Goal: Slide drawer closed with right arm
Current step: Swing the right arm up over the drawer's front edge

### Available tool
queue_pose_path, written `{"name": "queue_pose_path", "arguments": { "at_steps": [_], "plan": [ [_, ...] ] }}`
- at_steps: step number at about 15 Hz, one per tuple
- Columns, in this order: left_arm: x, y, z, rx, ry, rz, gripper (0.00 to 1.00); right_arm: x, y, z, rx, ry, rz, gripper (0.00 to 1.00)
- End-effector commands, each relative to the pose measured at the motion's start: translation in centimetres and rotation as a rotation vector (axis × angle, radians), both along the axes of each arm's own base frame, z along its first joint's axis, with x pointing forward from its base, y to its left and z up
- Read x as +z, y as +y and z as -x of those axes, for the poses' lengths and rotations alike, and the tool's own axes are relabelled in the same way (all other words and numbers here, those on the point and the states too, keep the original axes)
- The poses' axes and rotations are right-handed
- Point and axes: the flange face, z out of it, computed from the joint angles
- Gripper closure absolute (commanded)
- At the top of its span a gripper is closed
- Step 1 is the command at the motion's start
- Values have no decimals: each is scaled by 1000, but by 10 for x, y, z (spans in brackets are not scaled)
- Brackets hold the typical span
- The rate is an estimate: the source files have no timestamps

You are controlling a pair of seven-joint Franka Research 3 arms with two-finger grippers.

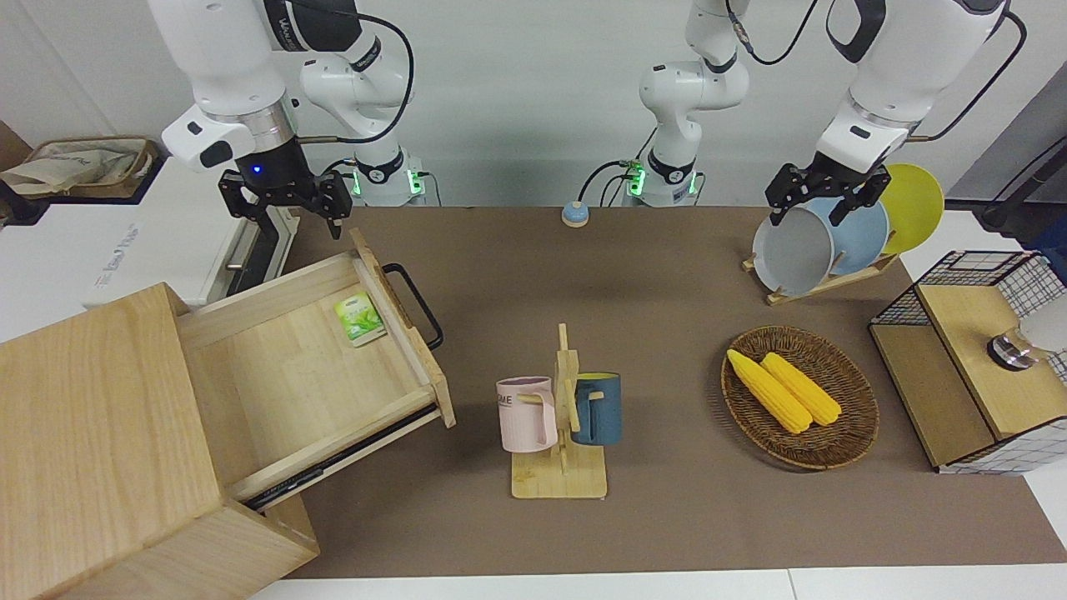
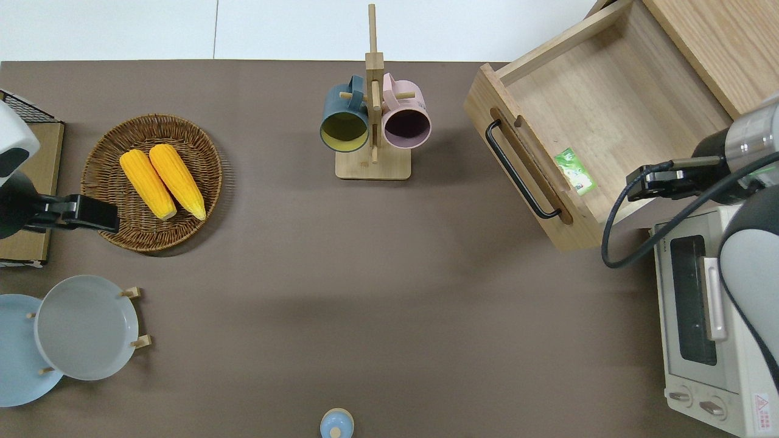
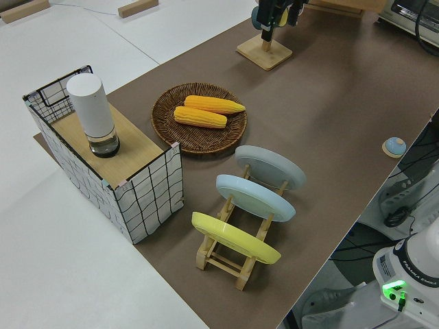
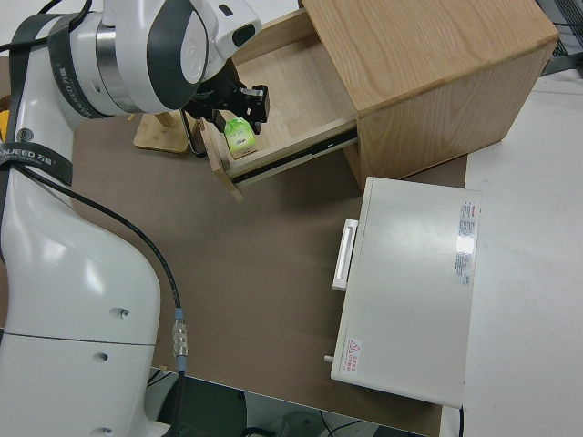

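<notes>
Still pulled out, the drawer (image 1: 308, 367) fronts the mid-table askew, right hand (image 1: 285, 202) spread.

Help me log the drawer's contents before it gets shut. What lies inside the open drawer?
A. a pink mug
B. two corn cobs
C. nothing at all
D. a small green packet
D: a small green packet lies on the floor of the open drawer, close to the front panel that carries the black handle.
</notes>
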Motion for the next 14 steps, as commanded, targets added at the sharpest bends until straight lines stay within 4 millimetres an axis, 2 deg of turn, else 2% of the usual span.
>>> {"name": "queue_pose_path", "arguments": {
  "at_steps": [1, 8, 9, 13, 14],
  "plan": [
    [3, 1, -2, -12, 8, -16, 7, 1, -3, 5, 33, 13, -21, 1000],
    [4, 1, -2, -12, 5, -16, 7, 1, -5, 6, 28, 22, -18, 1000],
    [4, 1, -2, -12, 5, -16, 7, 4, -6, 10, 26, 26, -16, 1000],
    [4, 1, -2, -12, 5, -16, 7, 40, 9, 32, 37, -34, -11, 1000],
    [4, 1, -2, -12, 5, -16, 7, 42, 13, 35, 27, -31, -13, 1000]
  ]
}}
